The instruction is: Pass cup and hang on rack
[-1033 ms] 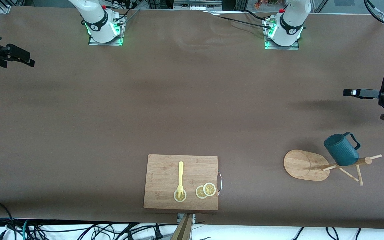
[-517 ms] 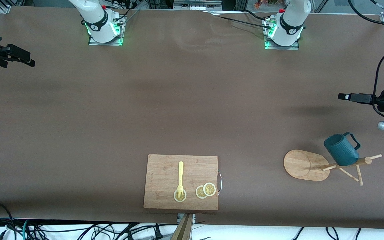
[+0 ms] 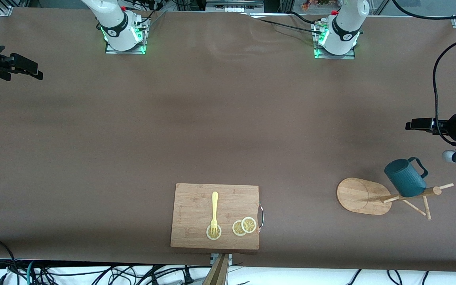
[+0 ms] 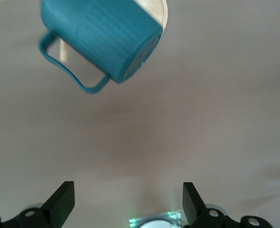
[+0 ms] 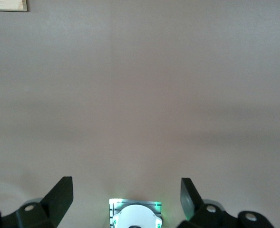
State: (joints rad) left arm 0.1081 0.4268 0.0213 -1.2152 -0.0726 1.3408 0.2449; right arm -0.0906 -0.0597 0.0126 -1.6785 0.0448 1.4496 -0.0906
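Since the frame a second back, your left gripper [image 3: 414,125] has dropped lower in the front view at the left arm's end of the desk [image 3: 228,130], and the white wrist housing now shows at the picture's edge where only black parts showed before. Nothing else has shifted: the small dark teal ribbed mug [image 3: 405,177] hangs where it was on the light wooden mug tree [image 3: 374,194], resting tilted on the dowel pegs with its loop handle turned toward the left arm's end. The tree's oval base lies beside it.

Your left gripper is in the air over bare desk, just farther from the front camera than the mug. Its fingers [image 4: 63,202] stand wide apart and carry nothing; the left wrist view shows the mug clear of them.

Your right gripper [image 3: 34,71] waits at the right arm's end of the desk, fingers [image 5: 61,194] spread wide and empty over bare brown surface.

The rectangular wooden cutting board [image 3: 196,206] with the yellow fork [image 3: 214,211] and lemon slices [image 3: 244,226] sits untouched.
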